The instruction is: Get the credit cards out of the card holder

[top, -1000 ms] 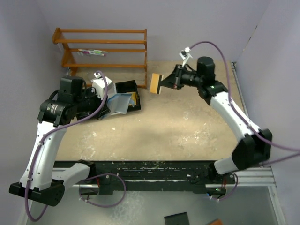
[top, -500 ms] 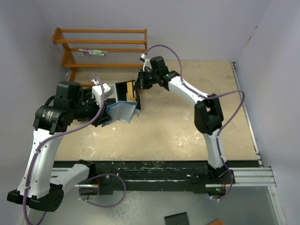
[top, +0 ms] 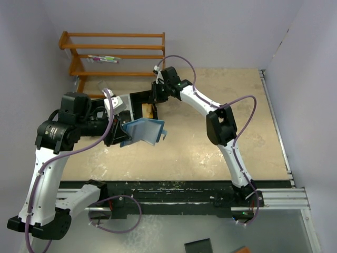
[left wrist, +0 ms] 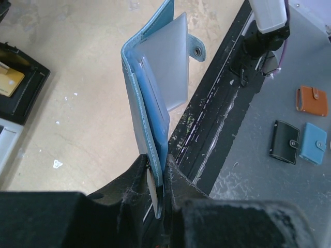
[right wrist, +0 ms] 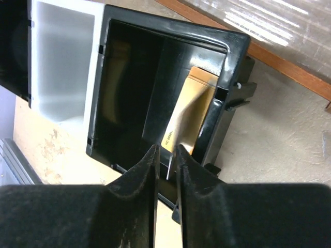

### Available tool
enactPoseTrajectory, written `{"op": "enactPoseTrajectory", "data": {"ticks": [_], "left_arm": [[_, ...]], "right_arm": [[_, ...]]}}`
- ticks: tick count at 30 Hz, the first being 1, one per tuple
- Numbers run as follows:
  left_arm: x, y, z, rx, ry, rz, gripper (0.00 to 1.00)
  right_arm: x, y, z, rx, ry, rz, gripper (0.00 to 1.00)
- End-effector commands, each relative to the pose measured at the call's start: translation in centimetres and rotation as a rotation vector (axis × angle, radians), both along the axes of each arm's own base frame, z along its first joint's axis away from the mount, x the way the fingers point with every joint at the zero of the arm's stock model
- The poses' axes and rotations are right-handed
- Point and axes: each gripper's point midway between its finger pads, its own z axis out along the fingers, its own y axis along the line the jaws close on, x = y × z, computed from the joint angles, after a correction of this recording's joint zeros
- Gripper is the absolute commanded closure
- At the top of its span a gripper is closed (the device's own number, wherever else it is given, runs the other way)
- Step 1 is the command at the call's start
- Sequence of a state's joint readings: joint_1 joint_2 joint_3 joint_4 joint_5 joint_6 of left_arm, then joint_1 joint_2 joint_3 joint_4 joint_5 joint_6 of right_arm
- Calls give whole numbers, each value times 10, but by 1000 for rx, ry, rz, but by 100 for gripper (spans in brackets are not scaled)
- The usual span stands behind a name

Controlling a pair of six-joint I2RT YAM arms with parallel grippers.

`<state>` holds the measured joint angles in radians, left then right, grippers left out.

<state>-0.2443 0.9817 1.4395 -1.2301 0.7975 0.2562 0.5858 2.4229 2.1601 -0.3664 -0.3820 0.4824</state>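
The left end effector [left wrist: 156, 175] is clamped narrow on the lower edge of the holder [left wrist: 150, 111]. The holder stands out from the fingers, opened, with its pale pockets fanned beside the blue cover and a snap tab at the far corner. It is held off the counter [top: 184, 153], just on the near side of the tray [right wrist: 230, 46].

The right end effector [right wrist: 165, 155] hangs over the tray's black compartment, its jaws a thin slit apart. The near end of a gold-tan card [right wrist: 190, 108] sits at that slit; I cannot tell whether the tips pinch it. The card lies tilted against the compartment's wall. A white compartment adjoins the black one. A wooden rack [top: 116, 52] stands beyond the tray.
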Motion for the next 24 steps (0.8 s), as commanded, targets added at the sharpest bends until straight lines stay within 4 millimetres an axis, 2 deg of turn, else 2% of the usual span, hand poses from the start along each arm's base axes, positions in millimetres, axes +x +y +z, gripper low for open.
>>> {"op": "enactPoseTrajectory", "data": {"ticks": [1,3,6,12,15,18,24], "left_arm": [[-9,-9,31,-85,-72,-57,100],[-10,-10,32,-89,-69,-61,100],[-11,-10,33,-93,-66,-65,100],[-12,-10,34,-97,-67,-70,100],[-12,-11,35,-99,-67,-74,100],[-13,-11,36,-101,-72,-76,100],[-15,-11,40,-101,-78,-81,100]], "right_arm": [[6,2,41,9,-92,-6,71],[5,-2,45,-2,-102,-14,61],[3,-6,58,-5,-127,-12,54],[6,-26,105,-30,-258,-73,51],[8,-38,111,-59,-284,-128,51],[8,-40,101,-75,-278,-136,51],[4,-26,60,-165,-238,-121,46]]}}
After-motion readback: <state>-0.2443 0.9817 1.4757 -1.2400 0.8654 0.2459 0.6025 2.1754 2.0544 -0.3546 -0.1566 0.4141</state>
